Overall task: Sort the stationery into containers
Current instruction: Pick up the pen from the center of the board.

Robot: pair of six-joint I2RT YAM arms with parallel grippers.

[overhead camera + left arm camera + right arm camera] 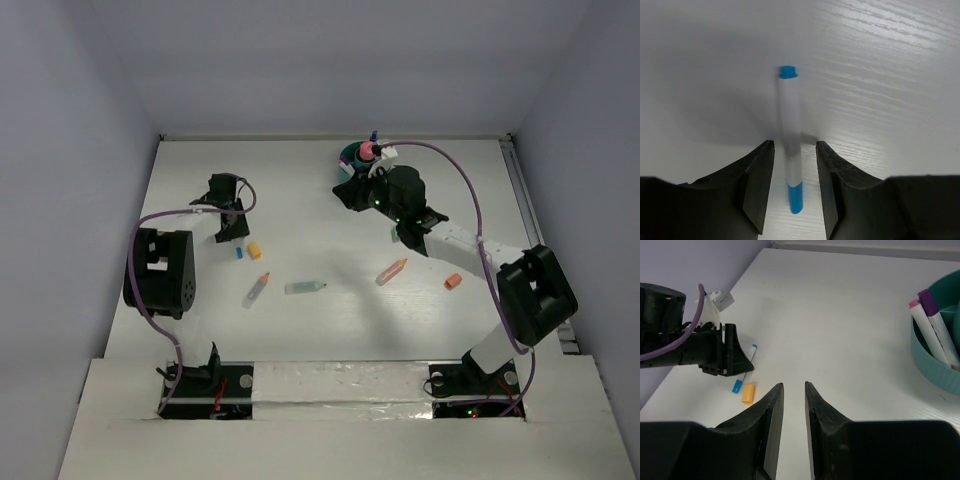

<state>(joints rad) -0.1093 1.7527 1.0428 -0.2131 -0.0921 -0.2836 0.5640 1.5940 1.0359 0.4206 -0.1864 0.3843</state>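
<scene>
A thin white pen with blue ends point(790, 115) lies flat on the table between the fingers of my left gripper point(795, 144), which is open and touches it on neither side. From above, this gripper point(233, 236) stands over the pen point(240, 252), beside an orange cap point(254, 251). My right gripper point(794, 385) is narrowly open with nothing in it, just left of the teal organiser point(932, 372), which holds a purple pen point(939, 332) and a pink pen point(922, 332). The right arm partly hides the organiser point(350, 155) in the top view.
Loose on the table lie an orange-pink pen point(257, 290), a green highlighter point(305, 287), an orange pen point(391, 271) and an orange cap point(453, 282). Grey walls close in the table on three sides.
</scene>
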